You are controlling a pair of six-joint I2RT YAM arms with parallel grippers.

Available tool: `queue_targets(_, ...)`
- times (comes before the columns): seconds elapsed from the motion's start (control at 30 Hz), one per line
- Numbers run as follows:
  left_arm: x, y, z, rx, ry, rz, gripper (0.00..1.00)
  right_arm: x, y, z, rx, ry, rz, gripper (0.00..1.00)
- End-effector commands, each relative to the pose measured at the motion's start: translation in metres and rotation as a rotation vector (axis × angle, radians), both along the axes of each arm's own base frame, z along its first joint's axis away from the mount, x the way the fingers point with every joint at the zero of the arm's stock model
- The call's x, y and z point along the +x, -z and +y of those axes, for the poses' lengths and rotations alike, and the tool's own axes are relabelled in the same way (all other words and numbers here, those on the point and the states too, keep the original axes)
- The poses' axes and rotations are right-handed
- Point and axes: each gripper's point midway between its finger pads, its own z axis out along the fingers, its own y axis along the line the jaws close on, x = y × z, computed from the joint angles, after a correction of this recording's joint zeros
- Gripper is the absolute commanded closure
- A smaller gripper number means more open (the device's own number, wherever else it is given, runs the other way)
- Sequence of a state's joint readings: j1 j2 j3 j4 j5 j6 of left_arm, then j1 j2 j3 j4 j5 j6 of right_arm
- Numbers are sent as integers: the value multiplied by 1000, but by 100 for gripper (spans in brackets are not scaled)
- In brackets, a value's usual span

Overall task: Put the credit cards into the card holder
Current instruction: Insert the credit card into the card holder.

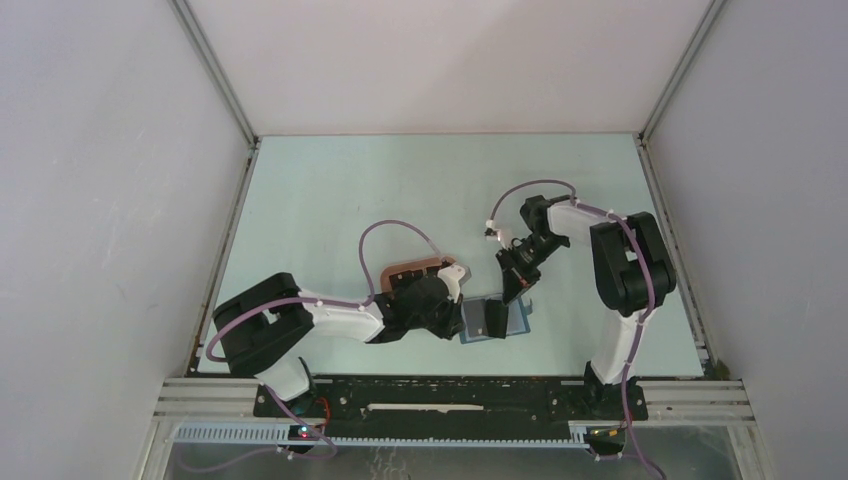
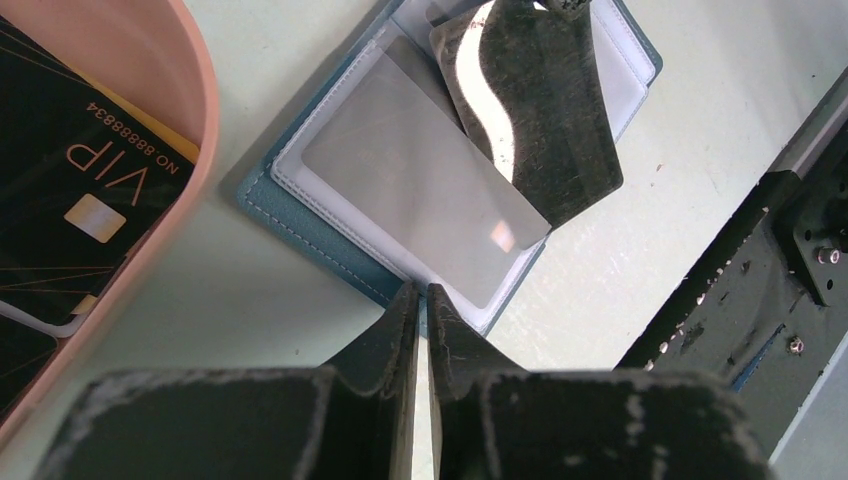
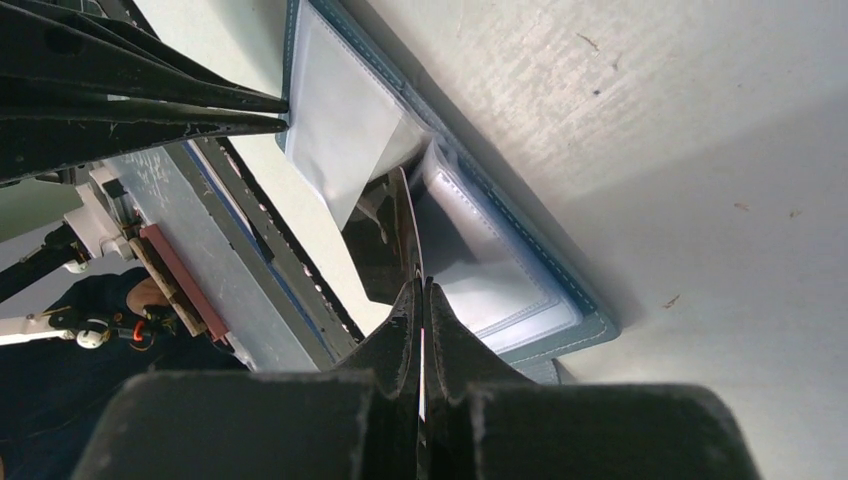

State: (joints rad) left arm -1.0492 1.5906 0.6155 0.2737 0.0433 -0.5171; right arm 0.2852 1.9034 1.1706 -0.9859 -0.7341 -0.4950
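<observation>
**Fig.** Open blue folding card holder with clear inner pockets, lying flat on the pale green surface near its front edge, just beside a pink oval tray. Right claw is closed on a scuffed black credit card, held tilted with its lower end over a clear pocket. Left claw has its fingers almost together, tips at the holder's edge; whether they pinch it cannot be told. The tray holds a black "VIP" card lying over an orange-tan card.
</observation>
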Motion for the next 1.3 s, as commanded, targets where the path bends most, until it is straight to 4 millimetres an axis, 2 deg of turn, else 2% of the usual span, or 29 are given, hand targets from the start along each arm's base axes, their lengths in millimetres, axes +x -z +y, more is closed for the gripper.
queue_targets(0.0,8,-3,0,34,-5,-41,89,6,3,2,-19,-24,-8,100)
queue_targets(0.7,8,-4,-1,26,-1,-47,89,18,16,8,-71,-24,47,100)
queue_targets(1.27,9,-6,-2,23,2,-52,89,11,21,9,-161,-65,50,100)
